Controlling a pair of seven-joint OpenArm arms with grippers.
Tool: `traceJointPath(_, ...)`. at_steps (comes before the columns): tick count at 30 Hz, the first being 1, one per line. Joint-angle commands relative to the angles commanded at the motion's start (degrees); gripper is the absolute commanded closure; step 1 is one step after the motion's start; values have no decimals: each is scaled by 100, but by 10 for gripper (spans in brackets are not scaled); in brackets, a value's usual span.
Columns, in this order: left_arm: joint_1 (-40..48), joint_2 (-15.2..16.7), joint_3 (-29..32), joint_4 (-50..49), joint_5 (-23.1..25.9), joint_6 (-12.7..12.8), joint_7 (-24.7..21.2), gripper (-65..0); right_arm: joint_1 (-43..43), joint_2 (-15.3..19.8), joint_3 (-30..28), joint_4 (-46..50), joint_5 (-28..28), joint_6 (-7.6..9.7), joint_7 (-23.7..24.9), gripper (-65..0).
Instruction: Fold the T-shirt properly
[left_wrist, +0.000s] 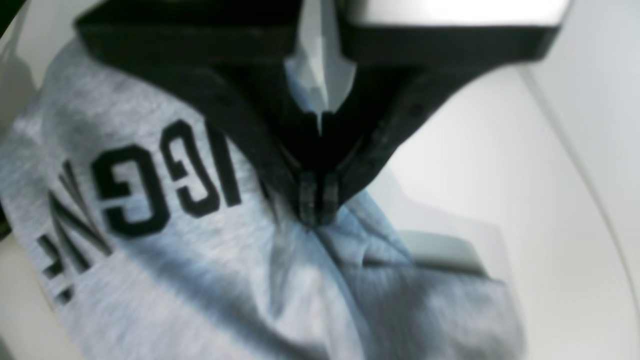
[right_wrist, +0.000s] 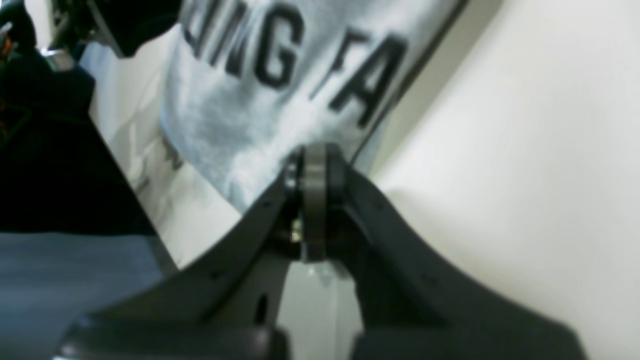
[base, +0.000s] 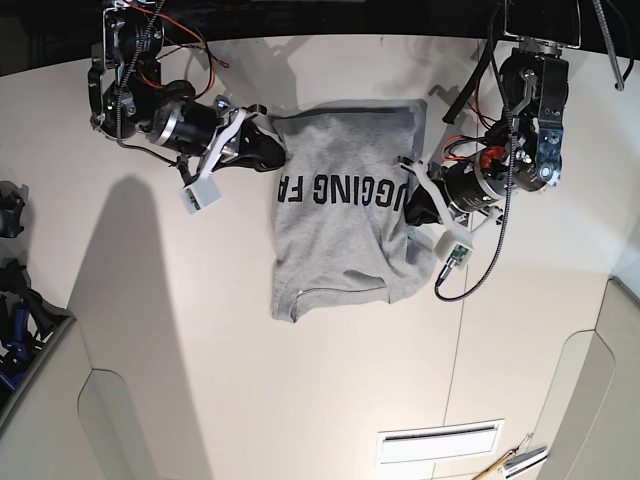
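The light grey T-shirt (base: 330, 235) with black block lettering lies in the middle of the table, print side up. My left gripper (base: 413, 203) pinches its right edge; in the left wrist view the jaws (left_wrist: 317, 202) are shut on a bunched fold of the shirt (left_wrist: 165, 280) beside the letters. My right gripper (base: 272, 152) holds the shirt's left edge near the lettering; in the right wrist view its tips (right_wrist: 312, 167) are closed on the hem of the shirt (right_wrist: 240, 120). The cloth between both grippers is stretched, and the lower part is folded and wrinkled.
The cream table (base: 200, 330) surrounds the shirt. A white vent grille (base: 440, 442) sits near the front edge, with a tool (base: 510, 462) beside it. Dark gear (base: 15, 300) stands at the table's left edge. Cables hang off both arms.
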Motion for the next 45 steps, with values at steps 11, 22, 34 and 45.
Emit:
traceJointPath(11,1552,-492,-949,1283,-369,291,190,0,-693,881,942,535,479,0,-417,0)
traceJointPath(22,4330,-485,-2048,2184,-636,282,599,0,-2380,2205,935,610,1185,63,-535,0)
traceJointPath(34,6102,-476,-1432,863,-636,-181,-66,0,-3700,3005,-70,409,1329,39,-562,0)
traceJointPath(45,4813,-476,566,-3377,597,-269,-2981,0,-3088,3519,-2380,-1204,199,-7,848,0)
